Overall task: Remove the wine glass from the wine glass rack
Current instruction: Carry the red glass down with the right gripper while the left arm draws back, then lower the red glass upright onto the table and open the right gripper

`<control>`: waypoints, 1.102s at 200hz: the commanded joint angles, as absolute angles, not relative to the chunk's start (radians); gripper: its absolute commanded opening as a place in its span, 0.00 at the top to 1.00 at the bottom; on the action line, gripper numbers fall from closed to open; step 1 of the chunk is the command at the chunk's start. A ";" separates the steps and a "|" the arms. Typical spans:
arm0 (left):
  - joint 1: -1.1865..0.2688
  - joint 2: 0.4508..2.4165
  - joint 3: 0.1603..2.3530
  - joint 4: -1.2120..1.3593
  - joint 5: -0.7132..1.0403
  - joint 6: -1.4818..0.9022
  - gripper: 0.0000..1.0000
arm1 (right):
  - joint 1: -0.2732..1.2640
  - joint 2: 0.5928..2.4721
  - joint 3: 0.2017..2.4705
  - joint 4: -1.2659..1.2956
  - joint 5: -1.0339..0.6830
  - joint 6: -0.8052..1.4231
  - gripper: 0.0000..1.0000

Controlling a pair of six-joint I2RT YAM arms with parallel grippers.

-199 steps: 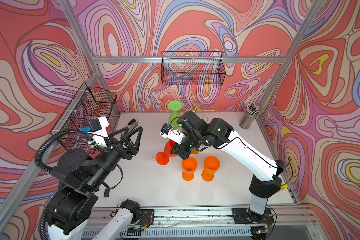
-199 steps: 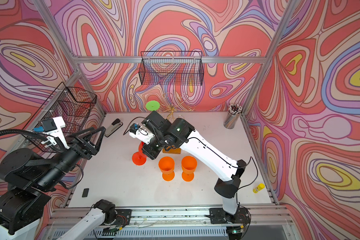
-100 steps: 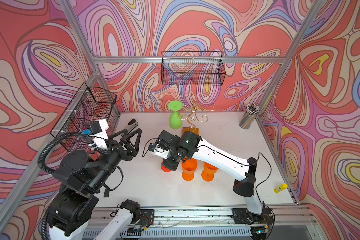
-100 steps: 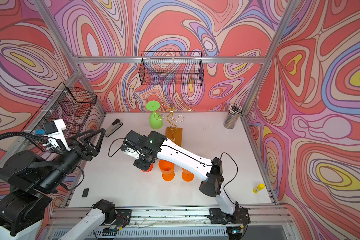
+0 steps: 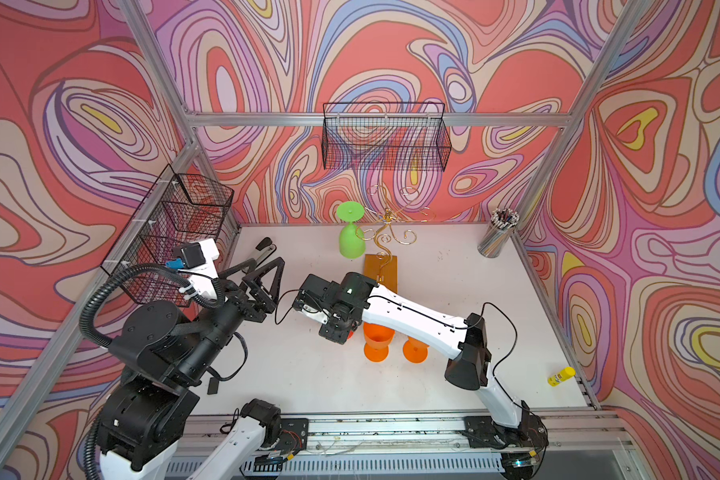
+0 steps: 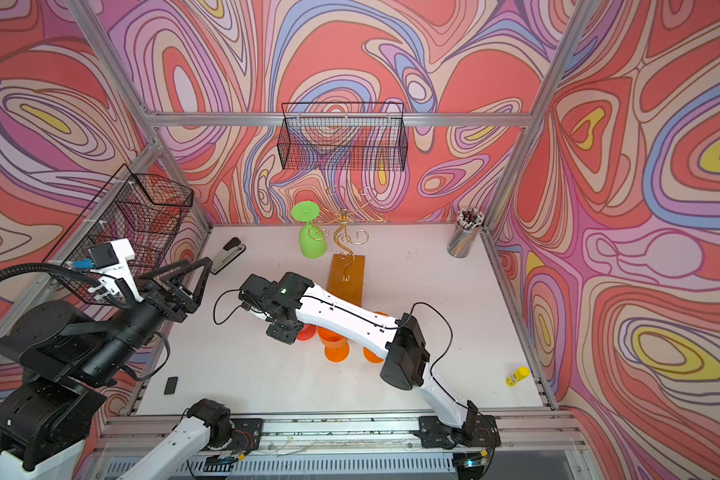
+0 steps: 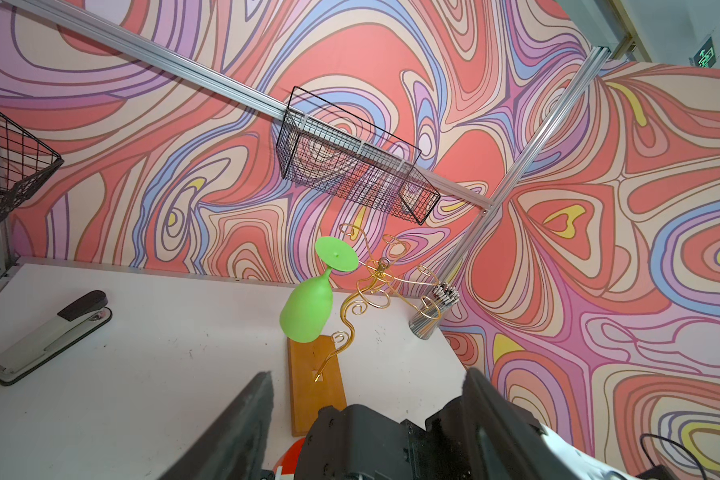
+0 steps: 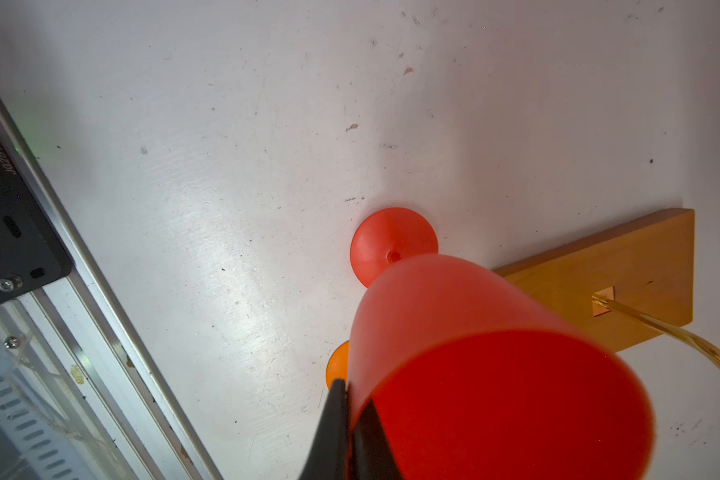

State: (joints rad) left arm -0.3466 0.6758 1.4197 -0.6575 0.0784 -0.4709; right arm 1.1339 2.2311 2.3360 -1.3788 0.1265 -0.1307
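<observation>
Only the right wrist view shows the grip: the right fingers (image 8: 341, 415) are clenched on the rim of a red wine glass (image 8: 454, 332), which stands upright with its foot just beside the wooden base of the wine glass rack (image 8: 624, 270). In both top views the arm hides all but a red sliver. A green wine glass (image 5: 351, 245) hangs upside down on the rack, and the left fingers (image 7: 242, 424) gape empty, well apart from it

Holds left gripper (image 5: 267, 262) raised at the left, jaws spread wide, aimed toward the middle; stretches right arm (image 5: 408, 320) low and leftward to the middle, wrist turned down, right gripper (image 8: 347, 397) pinched tight
</observation>
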 commanded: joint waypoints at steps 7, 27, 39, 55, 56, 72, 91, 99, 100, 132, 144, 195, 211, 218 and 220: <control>-0.343 0.670 1.411 -0.650 0.090 -0.453 0.29 | 1.140 2.244 2.334 -1.379 0.159 -0.137 1.00; -0.344 0.669 1.411 -0.650 0.093 -0.453 0.29 | 1.140 2.244 2.333 -1.377 0.167 -0.136 1.00; -0.343 0.668 1.413 -0.650 0.093 -0.452 0.29 | 1.140 2.243 2.333 -1.377 0.170 -0.137 1.00; -0.343 0.669 1.413 -0.652 0.093 -0.450 0.29 | 1.140 2.244 2.331 -1.377 0.163 -0.138 1.00; -0.343 0.669 1.413 -0.651 0.092 -0.450 0.29 | 1.140 2.244 2.331 -1.377 0.165 -0.138 1.00; -0.343 0.669 1.413 -0.650 0.092 -0.449 0.29 | 1.140 2.251 2.330 -1.380 0.162 -0.134 1.00; -0.343 0.667 1.414 -0.651 0.095 -0.448 0.29 | 1.140 2.255 2.327 -1.382 0.161 -0.132 1.00; -0.344 0.667 1.414 -0.653 0.093 -0.446 0.29 | 1.140 2.256 2.326 -1.382 0.157 -0.131 1.00; -0.344 0.666 1.414 -0.653 0.092 -0.446 0.29 | 1.140 2.256 2.327 -1.383 0.157 -0.130 1.00; -0.343 0.663 1.414 -0.656 0.093 -0.445 0.29 | 1.140 2.261 2.330 -1.388 0.146 -0.121 0.95; -0.343 0.662 1.414 -0.657 0.093 -0.445 0.29 | 1.140 2.259 2.332 -1.390 0.140 -0.119 0.89; -0.344 0.657 1.410 -0.657 0.094 -0.448 0.29 | 1.140 2.251 2.328 -1.392 0.154 -0.106 0.61; -0.342 0.657 1.408 -0.658 0.096 -0.449 0.29 | 1.140 2.249 2.332 -1.394 0.161 -0.101 0.59; -0.342 0.657 1.407 -0.656 0.098 -0.451 0.29 | 1.140 2.247 2.336 -1.396 0.163 -0.096 0.58; -0.343 0.657 1.407 -0.656 0.098 -0.451 0.29 | 1.140 2.247 2.337 -1.397 0.164 -0.095 0.58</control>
